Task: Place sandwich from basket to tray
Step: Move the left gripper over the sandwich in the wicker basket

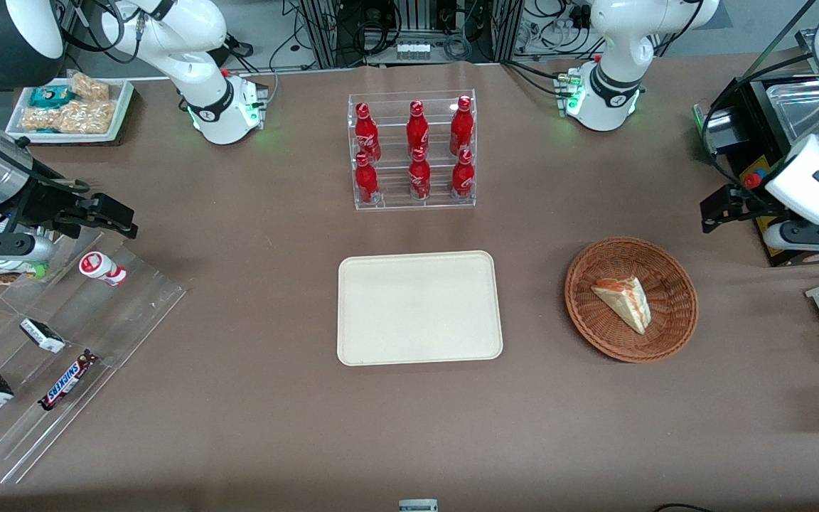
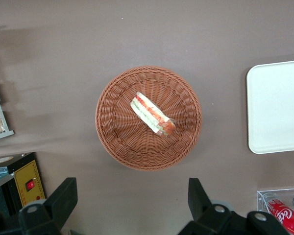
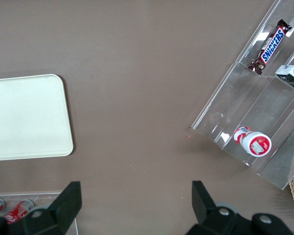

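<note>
The brown table [image 1: 239, 427] carries everything, and judged from how things lie, the task is at its very beginning: nothing has been moved. The cream-beige tray [image 1: 420, 307] lies flat near the middle of the table with nothing on it, nearer the front camera than the clear rack of red cola bottles [image 1: 414, 151]. Beside the tray, toward the working arm's end of the table, sits the round woven basket [image 1: 630, 299], apart from the tray with bare table between them. The sandwich [image 1: 623, 301] rests inside the basket, lying on the weave close to the centre, its orange-pink and green filling edge plain in the wrist view [image 2: 153, 114]. The left arm's gripper [image 1: 721, 208] hangs above the table, farther from the front camera than the basket and out toward the working arm's end, well apart from the sandwich. Its two fingers [image 2: 61, 198] are spread wide with nothing between them, and the wrist camera looks down on the basket [image 2: 148, 118] from above. All of the work is left, as I judge it: reaching down into the basket, pinching the wedge, lifting it clear of the rim, carrying it across to the tray and letting go.
</note>
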